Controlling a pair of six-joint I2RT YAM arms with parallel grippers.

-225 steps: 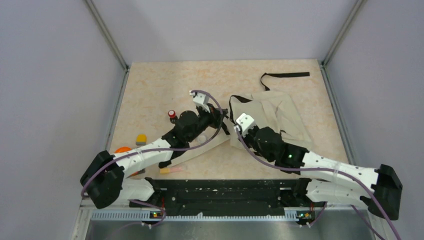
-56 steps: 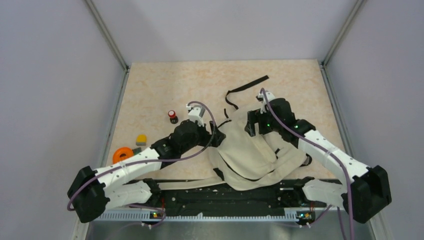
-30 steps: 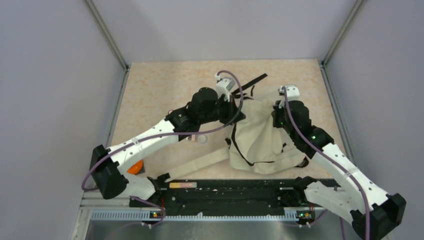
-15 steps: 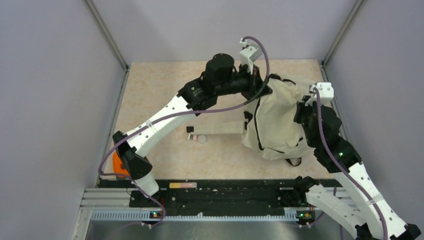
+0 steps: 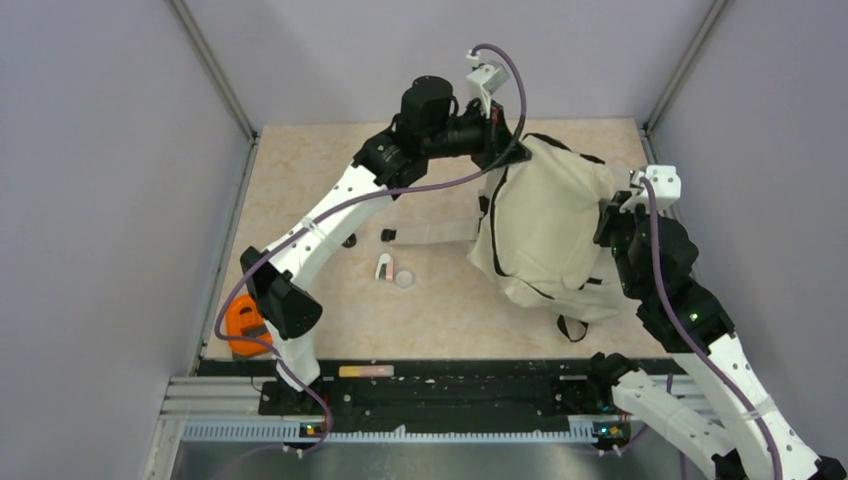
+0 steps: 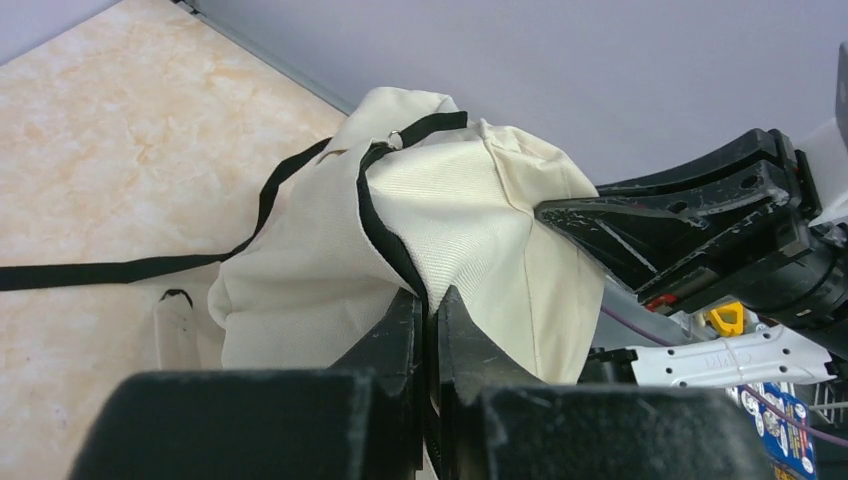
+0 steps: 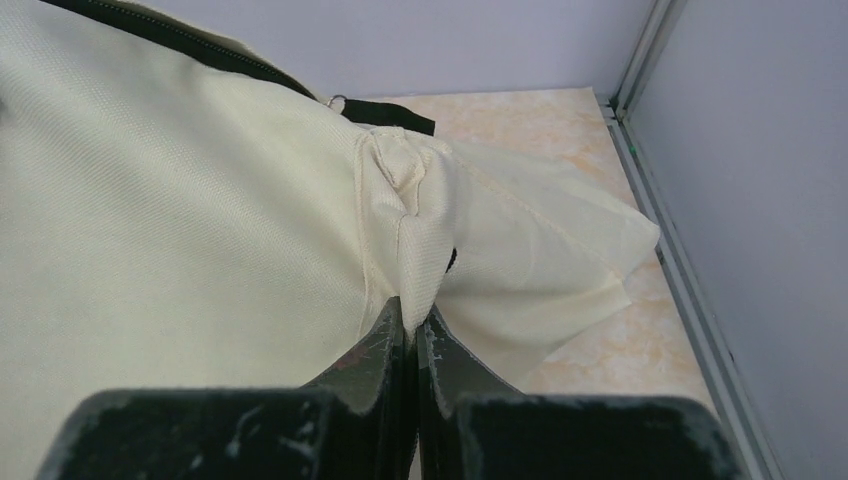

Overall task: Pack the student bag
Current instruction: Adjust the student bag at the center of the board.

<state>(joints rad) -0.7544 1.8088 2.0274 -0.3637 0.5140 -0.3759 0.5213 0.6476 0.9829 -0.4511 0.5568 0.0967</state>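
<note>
Your left gripper (image 6: 427, 300) is clamped on the bag (image 5: 545, 215), its jaws pressed together over the black zip edge with cream cloth bunched on either side. Below it and to its left, a strap (image 5: 430, 233) lies flat on the table (image 5: 300, 180), reaching toward a few small loose pieces (image 5: 385, 266). An orange roll (image 5: 240, 318) sits well apart, nearer you. The bag hangs slung between your two grippers, right of the left one and left of the right one, raised at the top. Whether its low end rests on the table you cannot tell. Its long axis runs from the left gripper's pinch at the far side down toward the near edge, passing just left of the right gripper, top end far, with the zip line turned to the left gripper's side. Expect it to handle as limp, light cloth: it will likely sag, fold and swing, and a single layer may creep out of a pinch. Take it at seams, zip tape or strap roots. Your right gripper (image 7: 410, 320) is likewise closed tight on a puckered seam fold at the bag's right flank.
</note>
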